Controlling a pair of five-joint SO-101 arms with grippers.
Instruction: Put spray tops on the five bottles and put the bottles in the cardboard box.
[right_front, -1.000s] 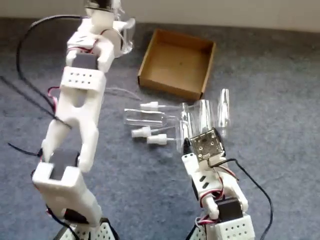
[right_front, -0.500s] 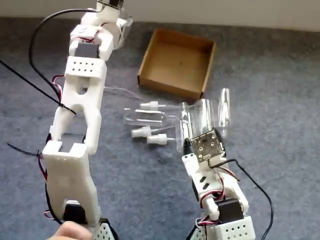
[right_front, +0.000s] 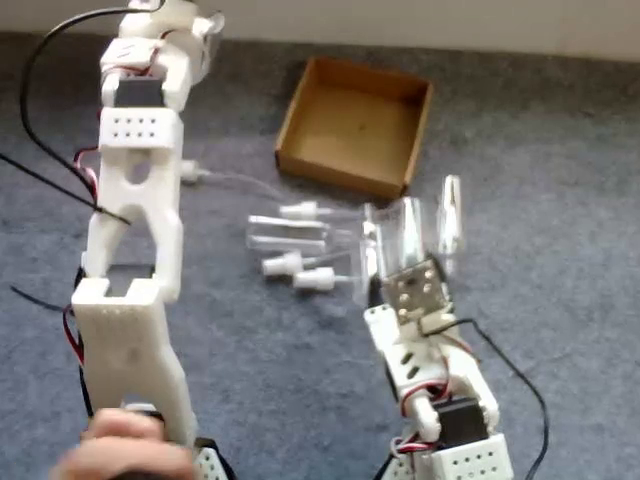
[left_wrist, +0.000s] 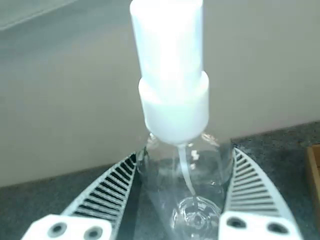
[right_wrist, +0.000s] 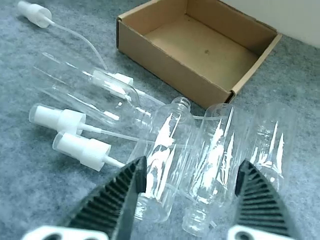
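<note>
My left gripper (right_front: 195, 30) is at the table's far left corner, shut on a clear bottle (left_wrist: 185, 195) that carries a white spray top (left_wrist: 170, 75). The cardboard box (right_front: 300, 160) sits at the far middle with nothing in it. My right gripper (right_wrist: 192, 170) hangs open just above three clear uncapped bottles (right_wrist: 165, 145) (right_wrist: 212, 160) (right_wrist: 272, 140) lying side by side near the box. Another clear bottle (right_wrist: 80, 87) lies to their left. Two loose spray tops (right_wrist: 55, 117) (right_wrist: 82, 147) lie in front of it, one (right_wrist: 112, 79) by its far side.
One more spray top (right_front: 190, 172) with a long tube lies on the grey carpet left of the box, beside the left arm (right_front: 135, 210). A pale wall runs along the table's far edge. Open carpet lies to the right of the box.
The left arm has swung leftward with its capped bottle, away from the box toward the far left corner. The right arm and the loose bottles have stayed put.
</note>
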